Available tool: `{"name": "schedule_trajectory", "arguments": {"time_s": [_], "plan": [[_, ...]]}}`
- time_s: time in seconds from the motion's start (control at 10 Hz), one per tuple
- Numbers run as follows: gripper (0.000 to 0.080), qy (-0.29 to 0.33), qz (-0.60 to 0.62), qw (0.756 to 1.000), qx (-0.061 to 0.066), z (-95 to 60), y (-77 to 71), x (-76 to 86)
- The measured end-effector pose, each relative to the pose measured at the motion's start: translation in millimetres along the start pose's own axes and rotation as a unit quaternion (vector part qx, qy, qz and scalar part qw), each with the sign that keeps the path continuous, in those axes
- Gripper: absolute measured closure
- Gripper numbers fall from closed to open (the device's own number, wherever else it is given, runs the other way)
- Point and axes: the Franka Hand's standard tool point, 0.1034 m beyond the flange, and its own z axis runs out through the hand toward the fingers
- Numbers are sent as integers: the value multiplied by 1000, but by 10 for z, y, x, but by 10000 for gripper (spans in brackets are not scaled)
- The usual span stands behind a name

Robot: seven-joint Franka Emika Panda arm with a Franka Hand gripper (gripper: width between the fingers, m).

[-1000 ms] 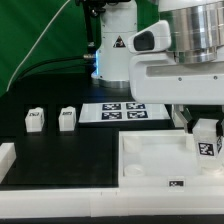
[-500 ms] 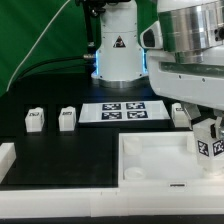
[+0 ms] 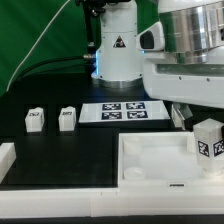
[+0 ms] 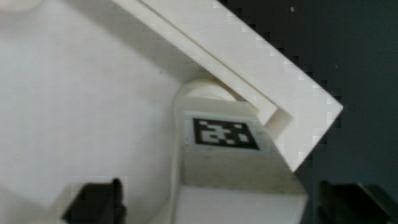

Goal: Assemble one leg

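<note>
A leg (image 3: 208,140), a small white block with a square tag, stands at the near corner of the white tray (image 3: 150,160) on the exterior view's right. In the wrist view the same leg (image 4: 222,140) sits against the tray's corner wall (image 4: 267,75). My gripper (image 4: 222,205) is open, with one dark finger (image 4: 93,203) on each side of the leg and a gap to it on both sides. Two more legs (image 3: 35,120) (image 3: 67,119) stand on the black table at the left. Another leg (image 3: 180,115) is partly hidden behind the arm.
The marker board (image 3: 122,111) lies at the back middle of the table. The robot base (image 3: 117,50) stands behind it. A white rail (image 3: 8,160) borders the table at the left front. The big arm body (image 3: 190,60) hangs over the tray's right side.
The hand has opened wider around the leg in the tray corner. More of the leg shows now. The leg itself has stayed in place.
</note>
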Motion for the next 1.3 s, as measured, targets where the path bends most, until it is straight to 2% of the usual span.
{"name": "schedule_trajectory", "arguments": {"time_s": [0.1, 0.3, 0.4, 0.6, 0.8, 1.0, 1.1, 1.3], "plan": [[174, 0, -58, 998, 0, 5, 3, -1], [157, 0, -197, 980, -4, 22, -1, -21], [151, 1, -269, 963, -7, 30, 6, -19], [151, 4, -396, 918, -13, 22, -4, -11], [151, 4, -467, 884, -15, 18, -13, -12], [151, 4, -567, 823, -20, 15, -3, 3], [151, 4, -583, 812, -21, 15, -3, 5], [151, 4, -583, 812, -21, 17, -1, 6]]}}
